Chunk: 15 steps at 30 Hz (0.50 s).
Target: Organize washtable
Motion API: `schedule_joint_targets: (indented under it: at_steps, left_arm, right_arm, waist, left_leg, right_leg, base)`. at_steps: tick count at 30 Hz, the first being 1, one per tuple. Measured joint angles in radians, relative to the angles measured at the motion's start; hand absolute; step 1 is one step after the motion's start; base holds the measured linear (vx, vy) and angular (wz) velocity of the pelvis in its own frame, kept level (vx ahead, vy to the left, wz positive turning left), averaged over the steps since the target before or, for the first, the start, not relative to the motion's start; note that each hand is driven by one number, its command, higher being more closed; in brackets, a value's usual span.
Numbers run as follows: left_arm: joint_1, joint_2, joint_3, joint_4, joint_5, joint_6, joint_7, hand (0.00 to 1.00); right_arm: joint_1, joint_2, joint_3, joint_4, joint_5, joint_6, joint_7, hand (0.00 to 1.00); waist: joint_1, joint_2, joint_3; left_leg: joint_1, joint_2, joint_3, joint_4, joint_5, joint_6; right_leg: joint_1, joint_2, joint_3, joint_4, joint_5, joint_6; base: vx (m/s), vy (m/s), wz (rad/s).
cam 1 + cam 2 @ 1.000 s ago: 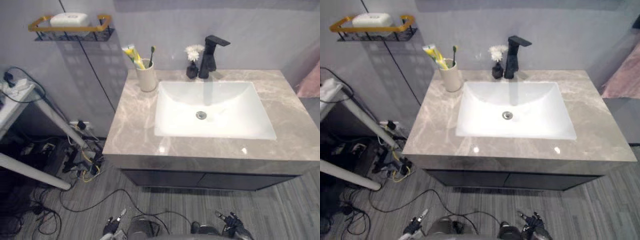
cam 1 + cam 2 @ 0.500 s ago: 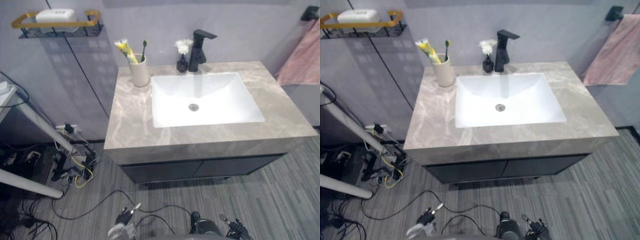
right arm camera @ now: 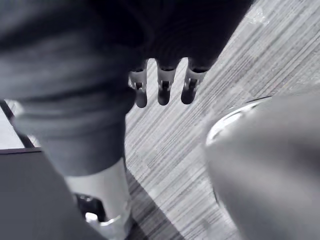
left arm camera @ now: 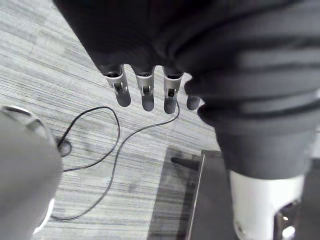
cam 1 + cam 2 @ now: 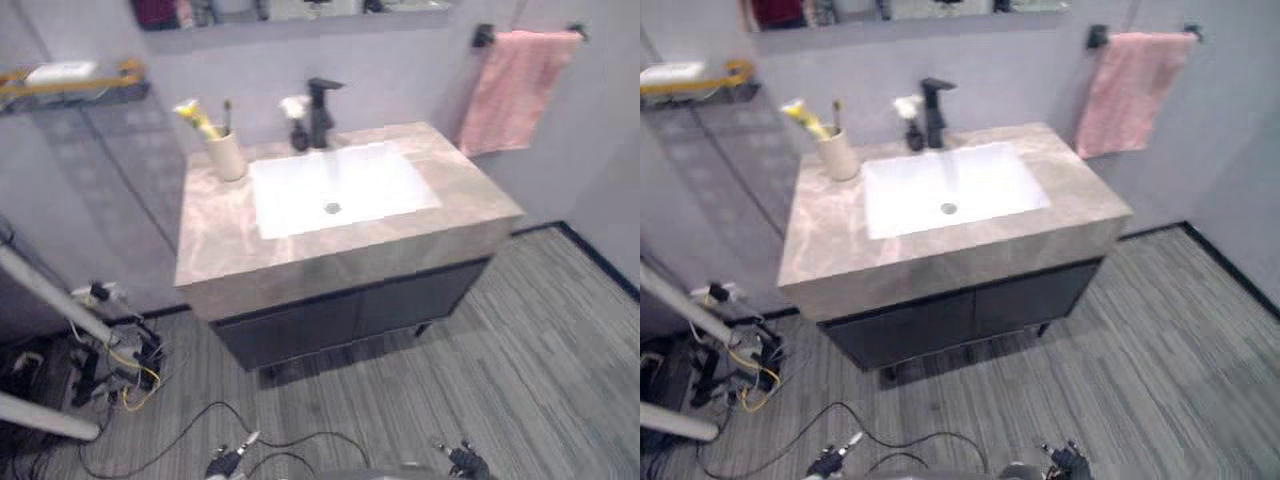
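The washtable [image 5: 225, 255] has a grey marble top with a white sink [image 5: 335, 185] set in it. A beige cup [image 5: 227, 157] with a toothbrush and a yellow toothpaste tube stands at its back left. A black faucet [image 5: 321, 110] and a small dark vase with a white flower [image 5: 295, 118] stand behind the sink. My left hand [image 5: 228, 465] and right hand [image 5: 463, 462] hang low over the floor, well short of the washtable. In the left wrist view the fingers [image 4: 145, 95] are straight and hold nothing, and in the right wrist view the fingers [image 3: 162, 87] are the same.
A pink towel [image 5: 518, 88] hangs on a black rail on the back wall, right of the washtable. A yellow-framed shelf [image 5: 75, 85] with a white soap bar [image 5: 58, 72] hangs on the back wall, left of the washtable. Loose cables and plugs [image 5: 115, 360] lie by white table legs [image 5: 45, 290] on the left floor.
The camera has moved back and swung right, so the washtable looks smaller and farther and the towel is in view. Both hands stay low and empty.
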Motion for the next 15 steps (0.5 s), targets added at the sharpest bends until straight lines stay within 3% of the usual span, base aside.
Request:
schedule_joint_targets:
  at_steps: [2, 3, 4, 5, 8, 10, 11, 13, 14, 15]
  left_arm:
    - [-0.007, -0.003, -0.018, -0.001, 0.001, -0.002, -0.002, 0.0]
    - [-0.024, 0.005, -0.041, 0.002, 0.006, -0.001, -0.002, 0.0]
    - [-0.036, 0.006, -0.056, 0.006, 0.006, -0.001, -0.002, 0.0]
    - [-0.051, 0.02, -0.092, -0.001, 0.005, -0.006, 0.0, 0.0]
    - [-0.062, 0.049, -0.121, -0.006, 0.005, -0.011, 0.017, 0.0]
    - [-0.07, 0.053, -0.131, -0.008, -0.001, -0.013, 0.026, 0.0]
    - [-0.068, 0.052, -0.138, -0.008, -0.003, -0.02, 0.03, 0.0]
    - [-0.062, 0.042, -0.138, -0.009, -0.003, -0.025, 0.034, 0.0]
    - [-0.054, 0.032, -0.138, -0.009, -0.003, -0.026, 0.036, 0.0]
    - [-0.053, 0.031, -0.138, -0.009, -0.003, -0.026, 0.037, 0.0]
  right_arm:
    - [-0.013, -0.008, 0.043, 0.009, -0.007, 0.004, 0.0, 0.0]
    - [-0.023, -0.009, 0.076, 0.009, -0.009, 0.004, 0.001, 0.0]
    - [-0.018, -0.012, 0.087, 0.01, -0.013, 0.005, 0.001, 0.0]
    - [-0.004, -0.005, 0.117, 0.011, -0.015, 0.006, 0.001, 0.0]
    - [-0.001, 0.003, 0.139, 0.01, -0.014, 0.002, -0.001, 0.0]
    - [0.006, -0.003, 0.148, 0.009, -0.012, -0.012, -0.002, 0.0]
    - [0.008, -0.012, 0.149, 0.009, -0.011, -0.021, -0.002, 0.0]
    - [0.009, -0.024, 0.149, 0.01, -0.011, -0.022, -0.002, 0.0]
    - [0.01, -0.035, 0.148, 0.009, -0.011, -0.023, -0.002, 0.0]
    - [0.011, -0.037, 0.148, 0.009, -0.011, -0.023, -0.002, 0.0]
  waist:
    - [0.011, -0.004, -0.008]
    - [0.012, -0.006, -0.007]
    - [0.009, 0.004, -0.01]
    - [0.012, -0.008, -0.004]
    - [0.014, -0.036, 0.014]
    - [0.028, -0.023, 0.047]
    - [0.028, -0.013, 0.054]
    - [0.031, -0.001, 0.061]
    - [0.03, 0.016, 0.061]
    - [0.029, 0.018, 0.06]
  left_leg:
    - [-0.041, 0.004, 0.01, 0.006, 0.025, -0.014]
    - [-0.084, 0.022, 0.008, 0.03, 0.025, -0.014]
    - [-0.105, 0.042, 0.006, 0.041, 0.028, -0.018]
    - [-0.14, 0.071, -0.004, 0.079, 0.042, -0.029]
    - [-0.186, 0.136, -0.03, 0.175, 0.034, -0.04]
    - [-0.207, 0.217, -0.046, 0.311, 0.0, -0.076]
    - [-0.22, 0.256, -0.082, 0.394, -0.012, -0.072]
    - [-0.233, 0.242, -0.203, 0.426, -0.013, -0.074]
    - [-0.232, 0.203, -0.326, 0.422, -0.019, -0.082]
    - [-0.232, 0.197, -0.338, 0.421, -0.019, -0.083]
  right_leg:
    - [0.035, 0.036, 0.038, -0.2, 0.004, 0.009]
    - [0.059, 0.067, 0.043, -0.329, 0.033, 0.023]
    - [0.069, 0.086, 0.038, -0.383, 0.076, 0.012]
    - [0.102, 0.119, 0.034, -0.495, 0.14, -0.009]
    - [0.116, 0.167, 0.03, -0.525, 0.168, -0.038]
    - [0.138, 0.221, 0.053, -0.527, 0.169, -0.062]
    - [0.155, 0.25, 0.079, -0.524, 0.168, -0.073]
    - [0.148, 0.26, 0.126, -0.503, 0.167, -0.08]
    - [0.134, 0.258, 0.165, -0.487, 0.163, -0.087]
    - [0.131, 0.257, 0.169, -0.485, 0.163, -0.087]
  base:
    - [-0.18, -0.252, -0.89]
    - [-0.19, -0.266, -0.67]
    - [-0.14, -0.21, -0.22]
    - [-0.12, -0.15, 0.03]
    - [-0.15, -0.18, 0.02]
    - [-0.19, -0.176, -0.33]
    - [-0.15, -0.109, -0.5]
    - [-0.13, -0.048, -0.75]
    - [-0.09, 0.025, -0.74]
    - [-0.07, 0.074, -1.07]
